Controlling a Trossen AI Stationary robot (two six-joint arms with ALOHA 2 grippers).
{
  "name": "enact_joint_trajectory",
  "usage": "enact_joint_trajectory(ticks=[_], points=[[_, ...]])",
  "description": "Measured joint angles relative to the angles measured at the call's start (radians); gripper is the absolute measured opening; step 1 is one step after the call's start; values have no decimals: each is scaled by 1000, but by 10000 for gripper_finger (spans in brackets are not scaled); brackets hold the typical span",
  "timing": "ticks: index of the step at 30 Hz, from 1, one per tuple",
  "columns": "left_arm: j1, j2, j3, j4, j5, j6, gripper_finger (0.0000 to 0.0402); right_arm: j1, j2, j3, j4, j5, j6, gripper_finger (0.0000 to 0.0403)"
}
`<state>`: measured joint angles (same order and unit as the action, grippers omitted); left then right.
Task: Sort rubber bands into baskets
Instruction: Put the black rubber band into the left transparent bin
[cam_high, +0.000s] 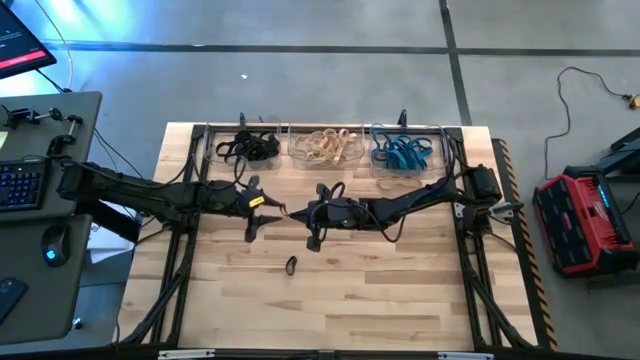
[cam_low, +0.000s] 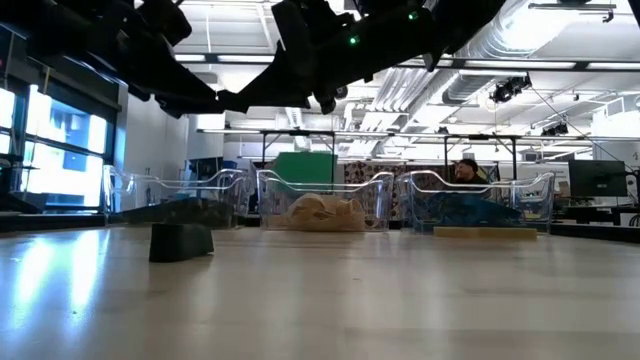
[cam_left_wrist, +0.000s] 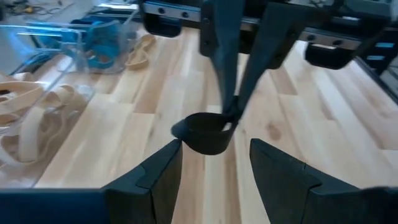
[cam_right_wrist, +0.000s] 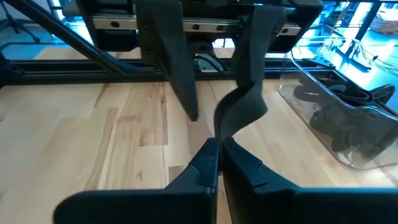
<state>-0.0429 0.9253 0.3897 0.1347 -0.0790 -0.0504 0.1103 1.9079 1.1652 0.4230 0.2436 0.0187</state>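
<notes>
My right gripper is shut on a black rubber band above the middle of the table. My left gripper faces it, open, with one finger on each side of the band; whether a finger touches the band I cannot tell. In the high view the two grippers meet tip to tip. Another black rubber band lies flat on the table nearer the front edge. Three clear baskets stand along the far edge, holding black, tan and blue bands. My right gripper pinches the black band at one end between its two shut fingers. The fingers come nearly level from the table's right side. The band is lifted clear of the table, and its free loop sticks out past the fingertips, between my left gripper's fingers.
The loose black band lies in front of the left basket in the low view. Bare wood lies between the grippers and the table's front edge. Black cables run along the table's sides.
</notes>
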Motion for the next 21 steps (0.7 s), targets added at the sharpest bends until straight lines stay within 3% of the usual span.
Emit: enact_joint_trajectory(ticks=[21], points=[[-23,0,0,-1,76,47,179,33,0,0,-15,-11,7,0]])
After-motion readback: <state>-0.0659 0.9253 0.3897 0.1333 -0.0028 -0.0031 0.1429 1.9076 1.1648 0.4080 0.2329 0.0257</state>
